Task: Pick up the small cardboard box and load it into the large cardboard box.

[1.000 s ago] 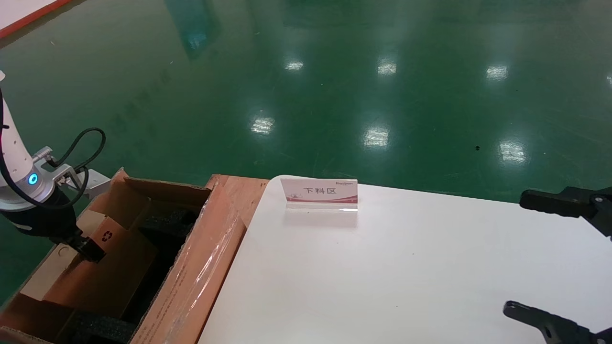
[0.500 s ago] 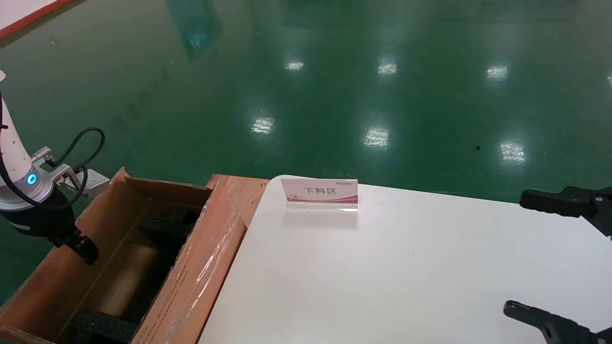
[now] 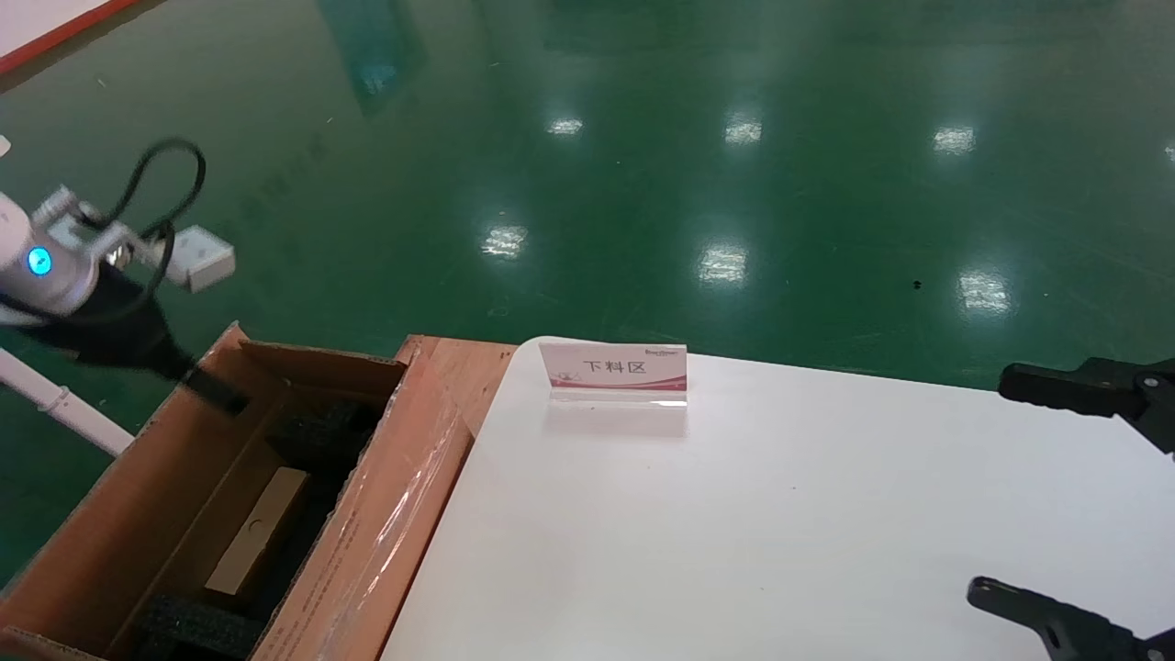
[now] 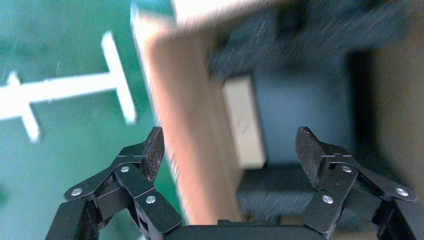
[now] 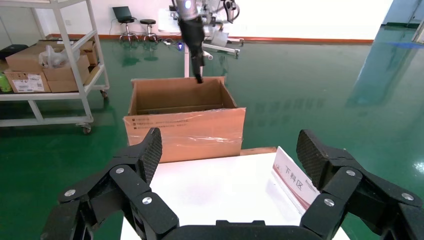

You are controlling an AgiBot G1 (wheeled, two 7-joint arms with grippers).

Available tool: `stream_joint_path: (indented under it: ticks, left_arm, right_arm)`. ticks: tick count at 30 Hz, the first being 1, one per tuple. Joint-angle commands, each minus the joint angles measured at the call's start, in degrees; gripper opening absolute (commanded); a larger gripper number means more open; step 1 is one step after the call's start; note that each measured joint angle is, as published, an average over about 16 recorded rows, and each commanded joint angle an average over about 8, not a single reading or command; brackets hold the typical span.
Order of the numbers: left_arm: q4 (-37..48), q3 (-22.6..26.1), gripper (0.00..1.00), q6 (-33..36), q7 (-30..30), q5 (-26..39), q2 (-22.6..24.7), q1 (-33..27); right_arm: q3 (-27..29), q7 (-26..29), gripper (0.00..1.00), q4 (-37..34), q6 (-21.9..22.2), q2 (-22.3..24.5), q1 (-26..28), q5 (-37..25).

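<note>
The small cardboard box (image 3: 257, 532) lies flat down inside the large cardboard box (image 3: 386, 514), between black foam blocks (image 3: 321, 427). My left gripper (image 3: 216, 393) is open and empty, above the carton's far left wall. In the left wrist view the left gripper (image 4: 230, 145) is spread wide over the carton wall (image 4: 185, 125), with the small box (image 4: 243, 122) below it. My right gripper (image 3: 991, 487) is open and empty over the table's right side; it also shows in the right wrist view (image 5: 228, 146), which sees the carton (image 5: 185, 132) from the side.
A white-and-red sign card (image 3: 613, 367) stands at the far edge of the white table (image 3: 734, 532). The carton sits left of the table against a wooden board (image 3: 459, 363). Green floor lies beyond. A shelf cart with boxes (image 5: 50, 65) stands farther off.
My left gripper let go of the small box, which dropped down into the carton. The gripper then rose up and back to the carton's far left rim. The right arm has not moved.
</note>
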Motion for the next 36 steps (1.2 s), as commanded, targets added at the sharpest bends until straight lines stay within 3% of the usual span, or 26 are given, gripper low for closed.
stream_joint_path:
  ticks: [1,8,14,36]
  left_arm:
    - [-1.90,-1.19,1.00,-0.98,1.22,-0.67,-1.35,-3.02]
    - [-7.36,-5.55,1.00,-0.74,6.23,-5.65,-5.86,-9.53]
    - [-9.35,-10.40,1.00,-0.14,8.68,-8.22,-7.14,-9.26]
    - [-12.87,-54.55,1.00,9.49,26.80,-14.81,-5.93,24.39]
  right_arm:
    - [-0.01,0.00,1.00,0.00,0.00,0.00,0.00,0.00]
    - [-0.01,-0.01,1.00,-0.01,0.01,0.01,0.01,0.01]
    - [0.00,-0.02,1.00,-0.04,0.02,0.01,0.01,0.01]
    - [-0.06,-0.07,1.00,-0.07,0.02,0.03,0.04,0.04]
